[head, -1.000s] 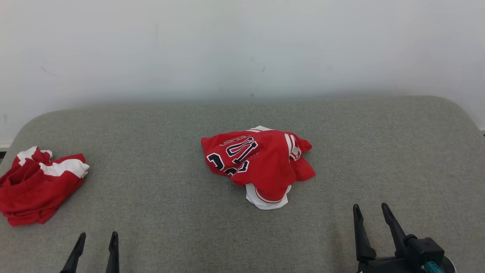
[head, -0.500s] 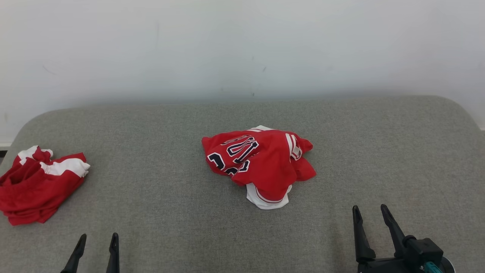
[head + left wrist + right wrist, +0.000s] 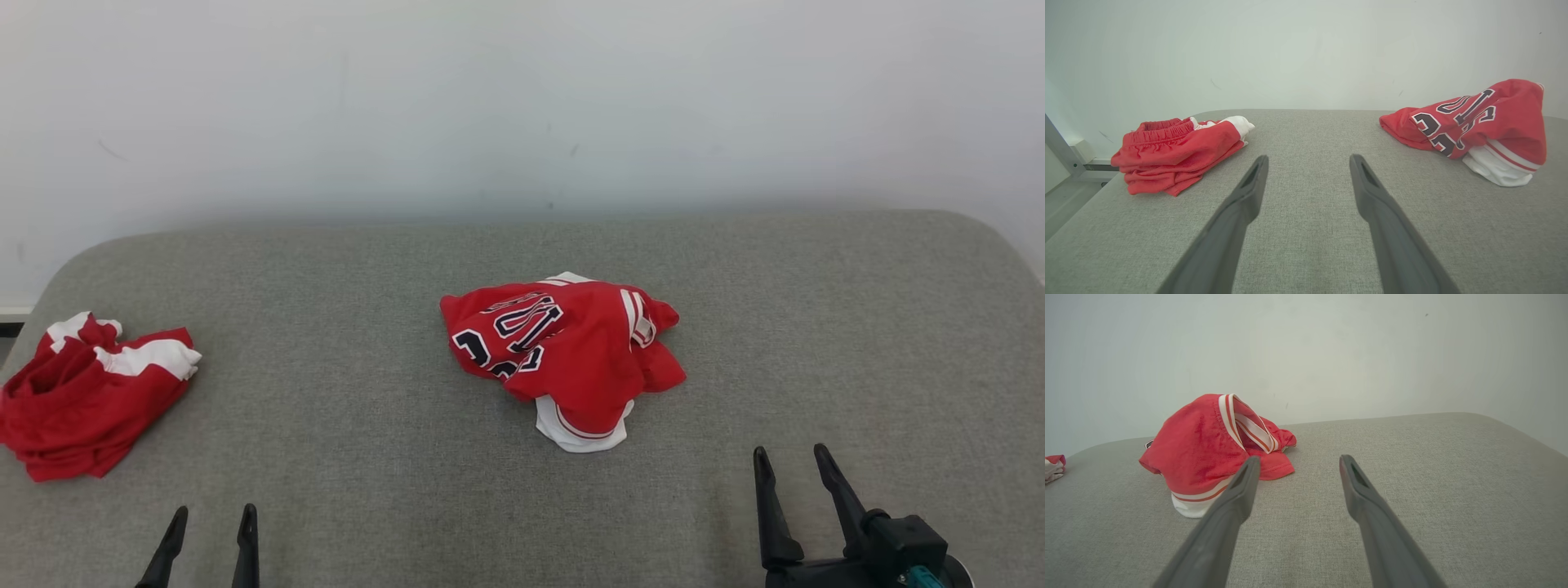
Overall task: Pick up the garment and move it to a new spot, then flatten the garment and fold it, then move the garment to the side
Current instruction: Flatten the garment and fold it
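A crumpled red garment (image 3: 571,351) with dark lettering and white trim lies in a heap at the middle of the grey padded surface (image 3: 367,327). It also shows in the left wrist view (image 3: 1486,118) and the right wrist view (image 3: 1204,449). My left gripper (image 3: 214,510) stands open at the lower left, well short of the heap and left of it; its fingers (image 3: 1241,204) hold nothing. At the lower right, my right gripper (image 3: 789,451) is open and empty, its fingers (image 3: 1367,502) pointing just right of the heap.
A second bunched red and white garment (image 3: 90,392) lies at the surface's left edge, ahead and left of the left gripper (image 3: 1175,153). A pale wall (image 3: 522,106) rises behind the surface. The surface's far corners are rounded.
The whole head picture has shifted slightly, so the camera has moved. The right gripper sits a touch lower in the view. Both garments lie as before and both grippers stay open.
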Robot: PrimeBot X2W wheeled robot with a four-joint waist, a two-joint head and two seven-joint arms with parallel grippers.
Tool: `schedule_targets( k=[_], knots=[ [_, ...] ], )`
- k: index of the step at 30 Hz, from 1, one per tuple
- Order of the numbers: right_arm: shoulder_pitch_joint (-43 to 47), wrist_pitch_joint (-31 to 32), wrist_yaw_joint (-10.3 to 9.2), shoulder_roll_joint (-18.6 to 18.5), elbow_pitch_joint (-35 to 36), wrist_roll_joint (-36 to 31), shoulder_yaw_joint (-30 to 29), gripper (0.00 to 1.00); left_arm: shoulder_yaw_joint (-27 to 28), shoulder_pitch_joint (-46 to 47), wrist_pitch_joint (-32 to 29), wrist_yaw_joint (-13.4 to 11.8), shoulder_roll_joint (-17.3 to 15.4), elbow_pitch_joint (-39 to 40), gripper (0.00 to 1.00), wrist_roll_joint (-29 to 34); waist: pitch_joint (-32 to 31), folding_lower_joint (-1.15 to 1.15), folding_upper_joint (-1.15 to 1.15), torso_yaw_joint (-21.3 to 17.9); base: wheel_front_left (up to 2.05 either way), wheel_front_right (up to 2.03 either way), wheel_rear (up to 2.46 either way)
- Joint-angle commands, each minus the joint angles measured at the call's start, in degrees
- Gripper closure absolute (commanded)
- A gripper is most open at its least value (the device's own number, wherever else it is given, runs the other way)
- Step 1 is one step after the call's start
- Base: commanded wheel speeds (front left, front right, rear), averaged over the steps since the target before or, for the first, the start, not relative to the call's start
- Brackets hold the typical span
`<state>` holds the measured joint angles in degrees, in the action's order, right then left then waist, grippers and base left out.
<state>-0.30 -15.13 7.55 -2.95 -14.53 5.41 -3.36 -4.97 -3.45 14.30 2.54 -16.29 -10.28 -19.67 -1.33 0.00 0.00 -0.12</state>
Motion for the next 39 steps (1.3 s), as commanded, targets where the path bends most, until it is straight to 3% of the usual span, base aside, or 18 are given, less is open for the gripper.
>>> schedule_targets(
  k=[1, 8, 15, 27, 37, 38, 39],
  knots=[
    [-0.2, -0.03, -0.12, 0.13, -0.16, -0.8, 0.41, 0.0, -0.34, 0.68, 0.23, 0.0, 0.07, -0.15, 0.0, 0.05, -0.14, 0.0, 0.0, 0.61, 0.0, 0.0, 0.0],
    [-3.38, -0.03, -0.12, 0.13, -1.79, -2.16, 2.03, 0.0, -1.48, 1.1, 0.07, -0.3, 0.7, -0.37, 0.0, 0.52, -0.14, 0.0, 0.0, 3.0, 0.0, 0.0, 0.0],
    [-10.86, -0.03, -0.12, -0.4, -7.98, -4.95, 2.86, 0.0, -2.71, 2.29, 0.26, 0.25, 1.06, -1.39, 0.0, 0.57, 0.68, 0.0, 0.0, 6.77, 0.0, 0.0, 0.0],
    [-24.69, -0.03, -0.12, -5.02, -28.1, -5.42, 0.76, 0.0, -4.3, 6.49, 0.73, 1.15, 2.11, -2.3, 0.0, 1.2, 5.87, 0.0, 0.0, 12.77, 0.0, 0.0, 0.0],
    [-31.95, -0.03, -0.12, -4.7, -43.31, -4.56, 1.12, 0.02, -4.7, 9.95, 0.94, 2.17, 2.68, -4.55, 0.0, 1.11, 8.65, 0.0, 0.0, 15.43, 0.0, 0.0, 0.0],
    [-32.88, -0.03, -0.12, -4.55, -44.14, -4.28, 1.24, 1.0, -4.49, 10.25, 0.92, 2.33, 2.66, -4.94, 0.0, 1.17, 8.64, 0.0, 0.0, 15.47, 0.0, 0.0, 0.0],
    [-32.84, -0.02, -0.12, -4.36, -44.44, -4.03, 1.36, 1.0, -4.34, 10.36, 0.94, 2.29, 2.64, -5.13, 0.0, 1.12, 8.53, 0.0, 0.0, 15.39, 0.0, 0.0, 0.0]
  ],
)
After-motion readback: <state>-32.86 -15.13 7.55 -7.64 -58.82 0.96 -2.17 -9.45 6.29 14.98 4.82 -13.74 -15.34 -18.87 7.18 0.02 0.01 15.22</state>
